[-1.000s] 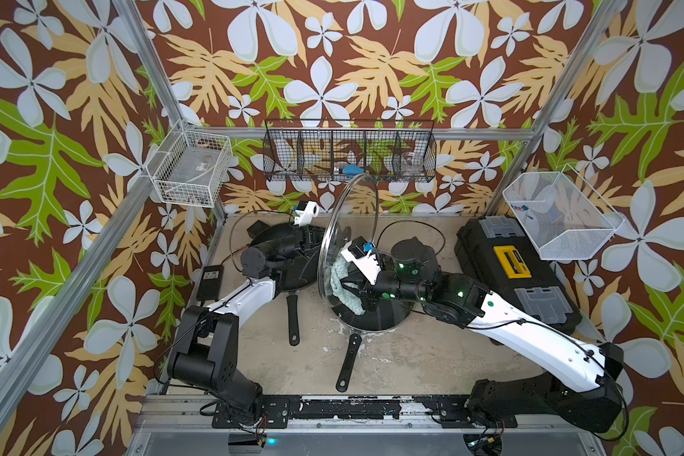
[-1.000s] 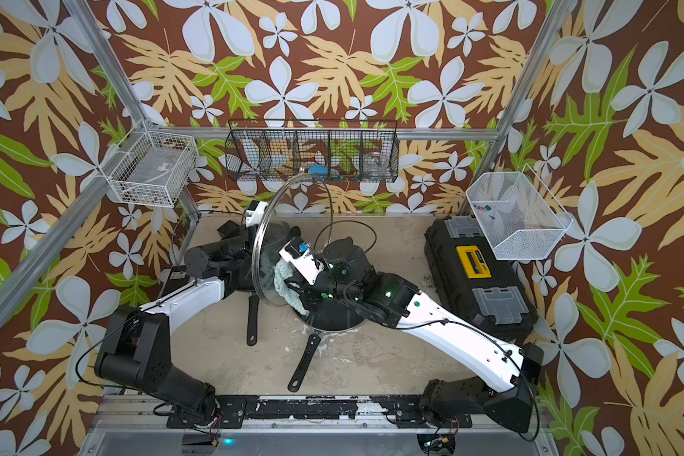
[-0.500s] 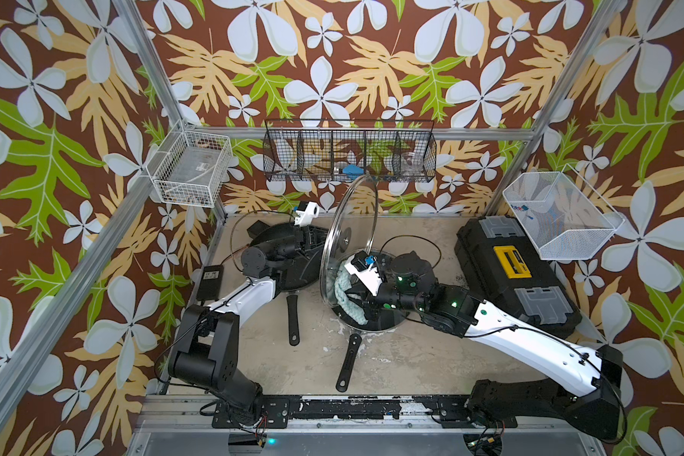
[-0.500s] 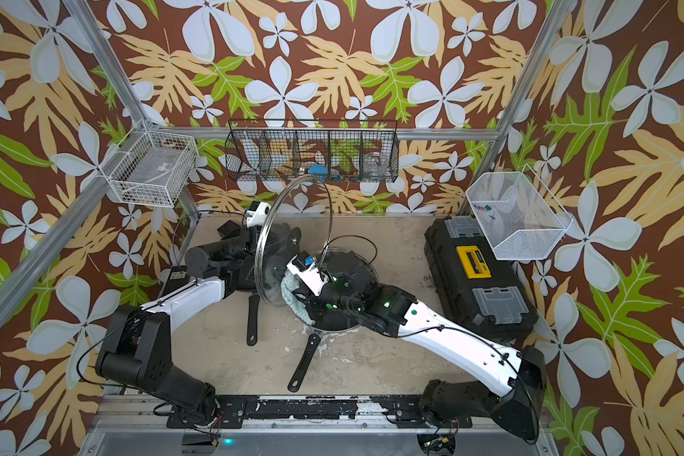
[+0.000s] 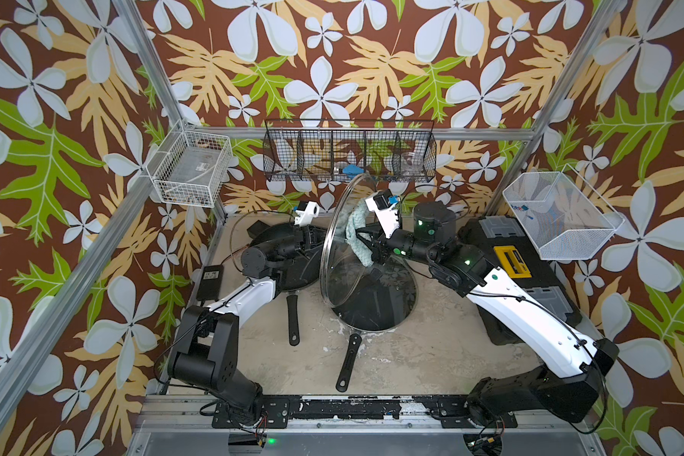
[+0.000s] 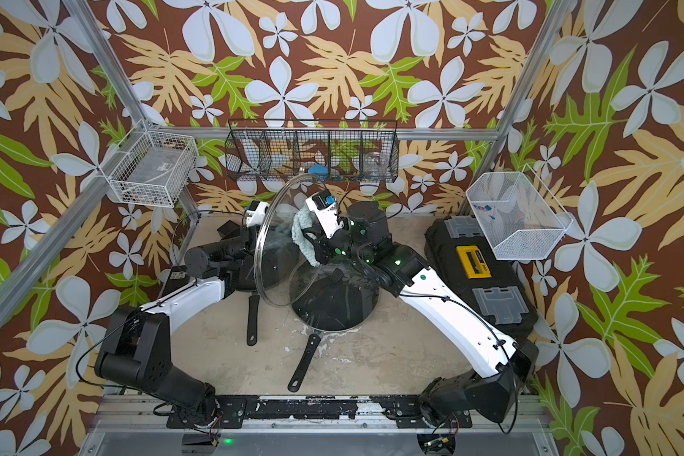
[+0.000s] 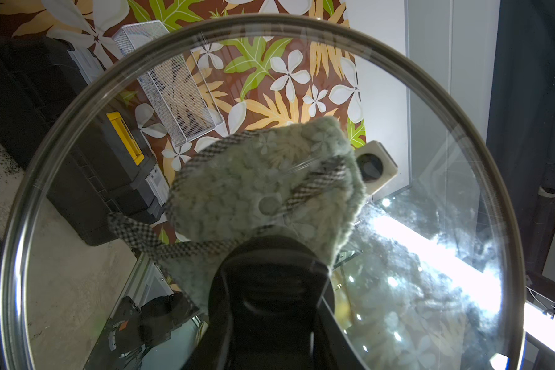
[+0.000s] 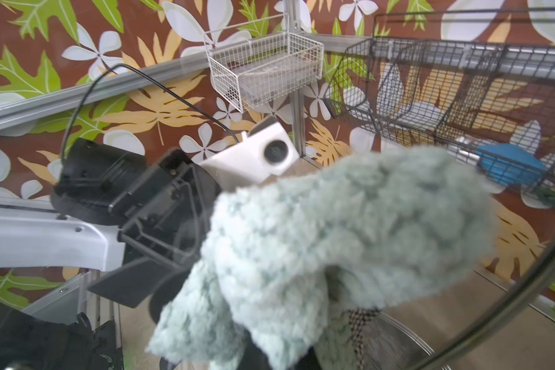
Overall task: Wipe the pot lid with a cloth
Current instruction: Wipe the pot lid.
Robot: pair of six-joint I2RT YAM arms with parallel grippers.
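Pot lid [image 5: 332, 276] sits at frame centre in both top views, on edge and clear of the table [image 5: 411, 355]. Left gripper [image 5: 317, 243] is clamped on its black handle [image 7: 269, 272] from the left. Right gripper [image 5: 375, 252] pinches the cloth [image 5: 357, 231] against the lid's right face, upper half.

Around: second glass lid [image 5: 391, 304] lies flat just below, and the raised lid's lower rim overlaps it in the picture. One pan handle [image 5: 293, 319] lies lower left of it, a second pan handle [image 5: 347, 363] toward lower frame. Toolbox [image 5: 530, 284] at right, wire rack [image 5: 348, 154] above centre.

Left wrist view: checked edging [image 7: 314, 184] of the cloth, flattened on the glass; the handle blocks sight of the jaws.

Right wrist view: cloth [image 8: 334, 240] buries the fingers. Left wrist camera [image 8: 274, 152] shows beyond the glass.
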